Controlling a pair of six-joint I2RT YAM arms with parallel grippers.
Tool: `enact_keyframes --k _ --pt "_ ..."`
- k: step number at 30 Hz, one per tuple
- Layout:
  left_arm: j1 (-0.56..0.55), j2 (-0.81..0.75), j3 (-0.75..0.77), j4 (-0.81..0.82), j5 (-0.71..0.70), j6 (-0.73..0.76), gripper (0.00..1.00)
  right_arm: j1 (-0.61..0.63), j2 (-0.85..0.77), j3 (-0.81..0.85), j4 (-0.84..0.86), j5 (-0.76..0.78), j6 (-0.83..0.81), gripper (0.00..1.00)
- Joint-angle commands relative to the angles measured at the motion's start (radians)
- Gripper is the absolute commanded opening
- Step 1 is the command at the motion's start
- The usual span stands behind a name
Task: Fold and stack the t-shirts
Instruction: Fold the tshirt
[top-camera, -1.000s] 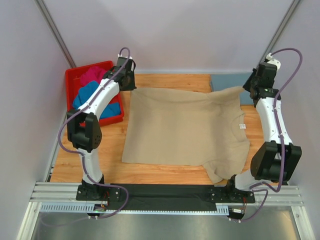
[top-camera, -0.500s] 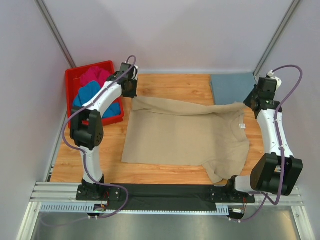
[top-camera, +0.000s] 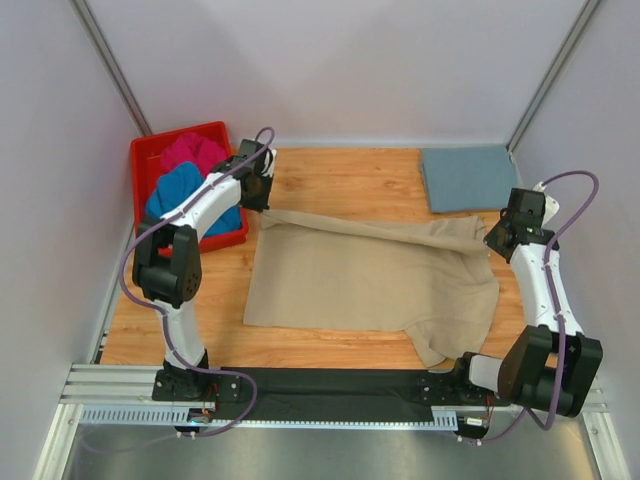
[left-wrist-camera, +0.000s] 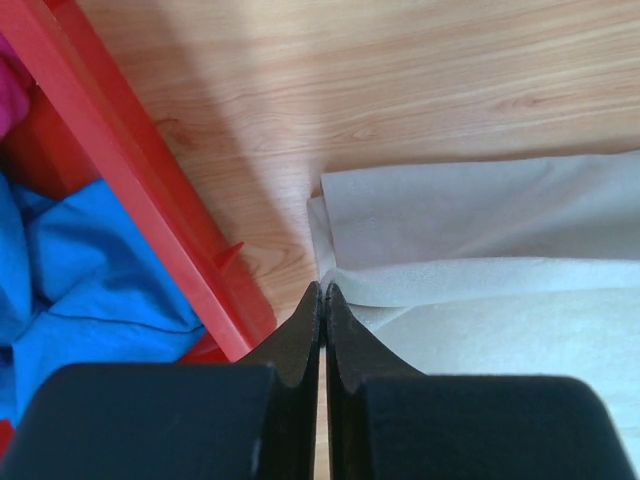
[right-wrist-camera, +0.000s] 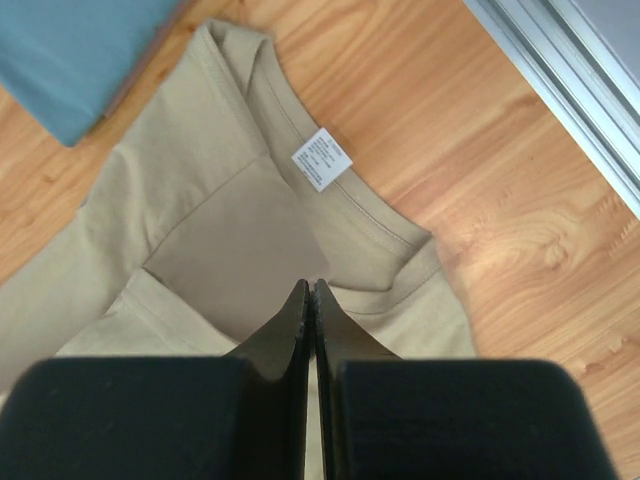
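Observation:
A beige t-shirt (top-camera: 370, 275) lies spread on the wooden table, its far edge lifted and folded over towards the near side. My left gripper (top-camera: 262, 203) is shut on its far left corner (left-wrist-camera: 400, 285), right beside the red bin. My right gripper (top-camera: 491, 238) is shut on the cloth by the collar (right-wrist-camera: 330, 215), below the white label (right-wrist-camera: 320, 158). A folded grey-blue t-shirt (top-camera: 467, 177) lies flat at the far right. A magenta t-shirt (top-camera: 190, 152) and a bright blue t-shirt (top-camera: 180, 190) are bunched in the bin.
The red plastic bin (top-camera: 139, 165) stands at the far left, its rim (left-wrist-camera: 120, 200) close to my left fingers. An aluminium rail (right-wrist-camera: 570, 70) runs along the table's right edge. Bare wood (top-camera: 340, 175) shows beyond the beige shirt.
Both grippers have moved towards the near side, drawing the beige shirt's far edge with them. The grey-blue shirt, partly covered before, now shows whole.

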Motion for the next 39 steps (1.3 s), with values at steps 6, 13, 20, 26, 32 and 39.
enact_keyframes --k 6,13,20,26,32,39 --pt "-0.052 -0.061 -0.054 0.022 -0.084 0.108 0.00 -0.025 -0.019 -0.061 0.011 0.027 0.045 0.00" --pt "-0.083 -0.025 -0.026 -0.023 -0.173 0.110 0.00 -0.034 -0.011 -0.060 -0.008 0.033 0.057 0.00" --pt "-0.083 -0.041 0.165 -0.072 -0.223 0.054 0.00 -0.034 -0.015 0.161 -0.029 0.008 0.065 0.00" --pt "-0.080 0.011 0.321 -0.070 -0.207 0.039 0.00 -0.034 0.044 0.248 0.222 -0.107 0.027 0.00" --pt "-0.077 0.155 0.375 0.037 -0.190 0.091 0.00 -0.033 0.240 0.316 0.443 -0.179 -0.035 0.00" --pt "-0.037 0.281 0.452 0.089 -0.196 0.117 0.00 -0.031 0.400 0.296 0.707 -0.245 -0.078 0.00"
